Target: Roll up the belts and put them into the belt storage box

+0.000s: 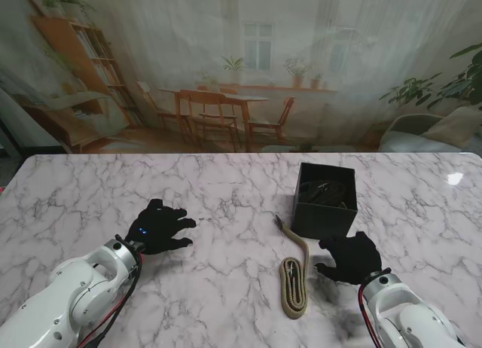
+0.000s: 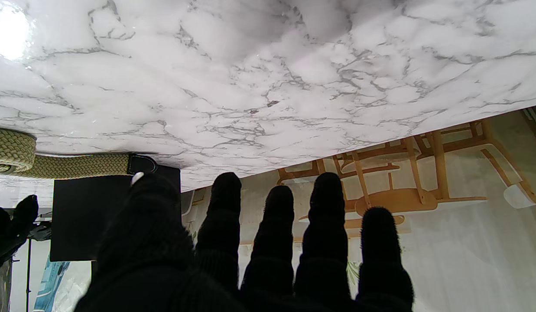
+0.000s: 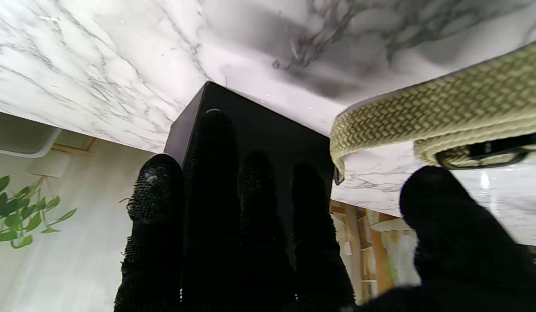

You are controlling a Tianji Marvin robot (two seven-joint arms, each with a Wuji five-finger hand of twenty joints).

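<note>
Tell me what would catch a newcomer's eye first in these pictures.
A woven khaki belt lies rolled in a flat coil on the white marble table, its narrow tip stretching toward a black storage box that already has something dark coiled inside. The right robot hand, gloved in black, rests open just right of the belt and nearer to me than the box. The left robot hand is spread open on bare marble, well left of the belt.

No text, label or number can be read anywhere.

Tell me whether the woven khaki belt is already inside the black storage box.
No, the woven khaki belt lies rolled on the marble table, outside the black storage box.
</note>
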